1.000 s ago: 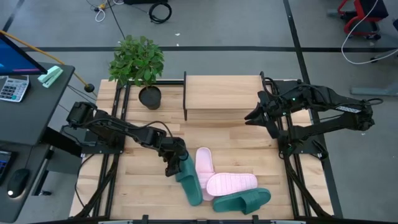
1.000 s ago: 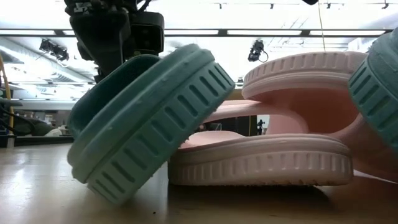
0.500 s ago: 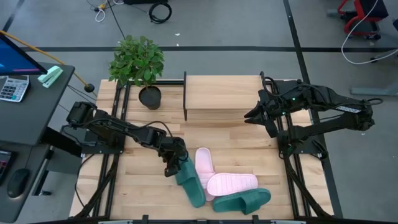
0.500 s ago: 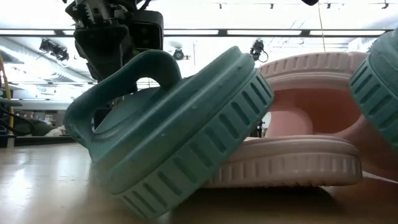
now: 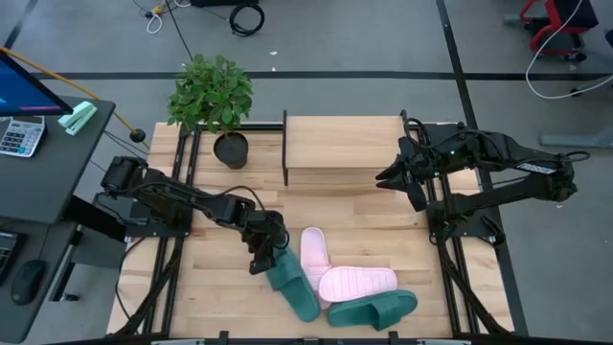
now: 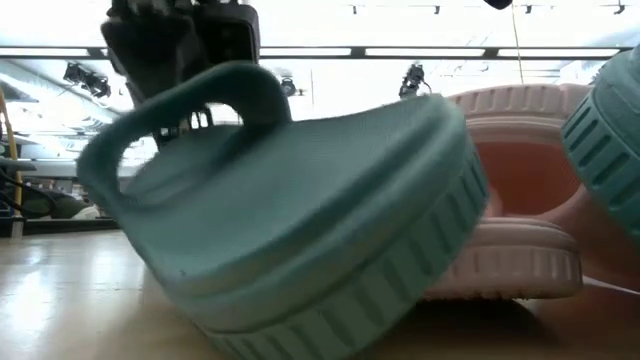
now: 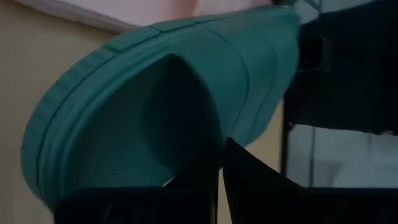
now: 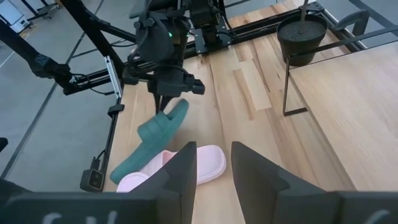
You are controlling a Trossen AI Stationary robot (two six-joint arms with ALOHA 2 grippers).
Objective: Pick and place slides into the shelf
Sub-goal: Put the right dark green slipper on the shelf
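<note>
A dark teal slide (image 5: 292, 284) sits tilted near the table's front, beside two pale pink slides (image 5: 314, 251) (image 5: 356, 283). My left gripper (image 5: 261, 255) is shut on it at its far end. A second teal slide (image 5: 374, 309) lies in front of the pink ones. The shelf (image 5: 345, 144), a light plank with black side frames, stands at the table's far side. My right gripper (image 5: 402, 178) hangs part open in front of the shelf's right end, with nothing between its fingers (image 8: 180, 177). My left gripper pinches the teal slide's wide strap at its edge (image 7: 229, 124) between its two fingers. The fingers slant down from the table's left and far side. The slide is tilted with its strap (image 6: 185, 100) upward and its lower sole edge (image 6: 300, 335) on the table.
A potted plant (image 5: 213, 96) stands left of the shelf at the far left. Black frame rails (image 5: 182, 153) run along both table sides. A desk with a keyboard (image 5: 21, 134) is beyond the left edge. Bare tabletop (image 5: 364, 216) lies between the shelf and the slides.
The teal slide has rolled from standing on its side against the pink slide toward sole-down, so its strap now faces up. Its far end has swung slightly toward the table's left. My left gripper stayed in place and turned at the wrist with it.
</note>
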